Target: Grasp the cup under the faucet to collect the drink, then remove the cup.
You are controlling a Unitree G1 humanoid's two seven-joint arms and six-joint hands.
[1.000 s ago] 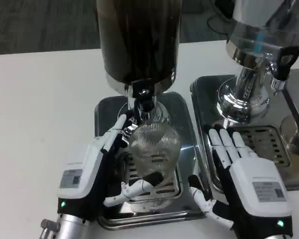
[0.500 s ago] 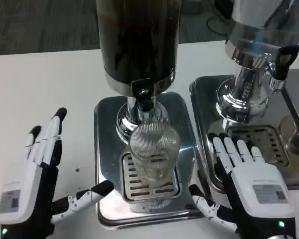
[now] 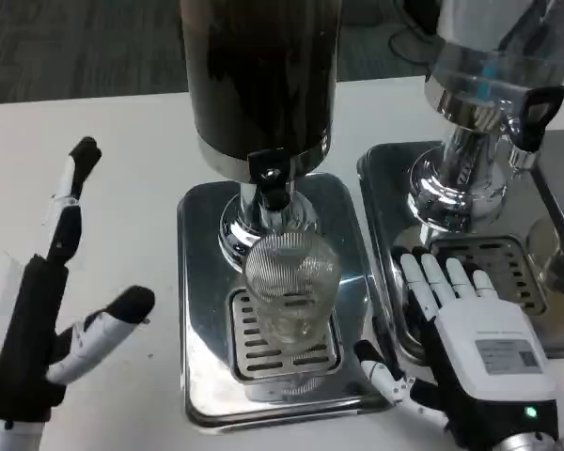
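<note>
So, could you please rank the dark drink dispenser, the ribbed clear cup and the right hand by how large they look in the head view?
1. Dark drink dispenser, clearly largest.
2. Right hand.
3. Ribbed clear cup.
The hand sits nearer the camera, so its lead over the cup is unsure.

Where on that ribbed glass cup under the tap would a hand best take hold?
Probably round the ribbed side wall of the cup, coming in level from the left, where the open left hand waits. The faucet sits right above the rim, blocking a grab from on top.
</note>
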